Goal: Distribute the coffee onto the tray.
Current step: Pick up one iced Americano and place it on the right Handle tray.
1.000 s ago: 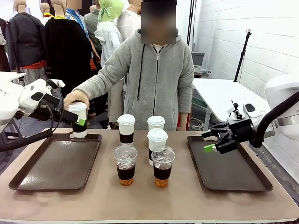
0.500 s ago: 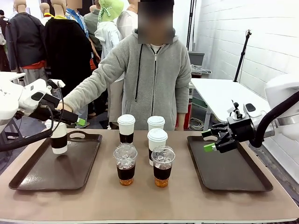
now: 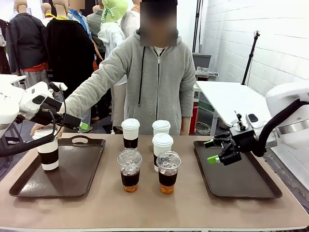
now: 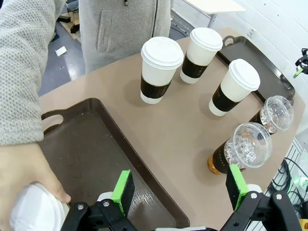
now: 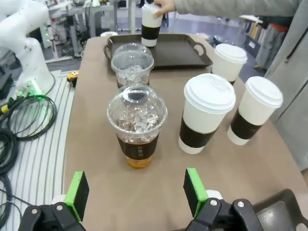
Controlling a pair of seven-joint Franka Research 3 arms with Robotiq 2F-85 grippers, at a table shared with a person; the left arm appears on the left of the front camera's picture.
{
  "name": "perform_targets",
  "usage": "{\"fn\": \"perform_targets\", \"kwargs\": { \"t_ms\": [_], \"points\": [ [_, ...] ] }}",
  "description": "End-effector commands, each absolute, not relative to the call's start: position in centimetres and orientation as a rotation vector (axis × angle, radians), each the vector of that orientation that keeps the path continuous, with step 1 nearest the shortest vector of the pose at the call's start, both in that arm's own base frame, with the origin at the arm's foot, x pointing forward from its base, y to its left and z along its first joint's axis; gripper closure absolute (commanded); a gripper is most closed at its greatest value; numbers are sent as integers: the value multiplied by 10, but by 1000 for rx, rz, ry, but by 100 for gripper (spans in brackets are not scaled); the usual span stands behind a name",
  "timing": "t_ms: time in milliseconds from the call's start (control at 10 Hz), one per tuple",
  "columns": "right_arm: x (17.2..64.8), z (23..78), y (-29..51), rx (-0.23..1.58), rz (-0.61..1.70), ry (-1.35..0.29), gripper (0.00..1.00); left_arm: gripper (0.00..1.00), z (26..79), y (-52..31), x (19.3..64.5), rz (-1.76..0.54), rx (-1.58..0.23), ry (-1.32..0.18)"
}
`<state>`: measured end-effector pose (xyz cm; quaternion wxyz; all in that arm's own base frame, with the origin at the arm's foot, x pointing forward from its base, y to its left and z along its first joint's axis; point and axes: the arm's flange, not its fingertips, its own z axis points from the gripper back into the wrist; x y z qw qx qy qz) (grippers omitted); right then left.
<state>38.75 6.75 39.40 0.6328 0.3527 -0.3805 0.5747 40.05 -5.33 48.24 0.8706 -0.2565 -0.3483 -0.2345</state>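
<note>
A person's hand [image 3: 37,129] sets a white lidded cup with a dark sleeve [image 3: 48,153] down on the left part of the left tray [image 3: 72,174]. Three more white cups [image 3: 130,132] [image 3: 161,127] [image 3: 162,144] and two iced coffees [image 3: 130,169] [image 3: 167,171] stand mid-table between the trays. My left gripper [image 3: 80,125] hovers open high above the left tray's right edge, beside the person's arm; in its wrist view the open gripper [image 4: 180,185] frames bare tray and table. Over the right tray's [image 3: 241,179] near-left corner my right gripper [image 3: 215,151] hangs open, facing the iced coffee [image 5: 137,126].
The person stands at the far side, one arm [image 3: 96,87] stretched over the left tray. Cables [image 5: 19,125] lie on the floor past the table edge in the right wrist view. Another white table [image 3: 231,94] stands at the back right.
The person has carried the white cup from the left tray's far edge to its left part. My right gripper has shifted slightly left and down. My left gripper has stayed put.
</note>
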Motion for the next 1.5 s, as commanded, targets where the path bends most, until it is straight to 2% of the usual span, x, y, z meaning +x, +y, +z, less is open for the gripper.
{"fn": "perform_targets", "kwargs": {
  "t_ms": [0, 500, 800, 1400],
  "points": [
    [405, 370, 80, 844, 1359, -937, 0, 0, 478, -52, 405, -506, -554, -742],
    [409, 327, 98, 935, 1345, -951, 0, 0, 478, -52, 405, -506, -554, -742],
    [404, 327, 94, 926, 1343, -915, 0, 0, 478, -52, 405, -506, -554, -742],
    [411, 316, 100, 950, 1325, -942, 0, 0, 478, -52, 405, -506, -554, -742]
  ]
}}
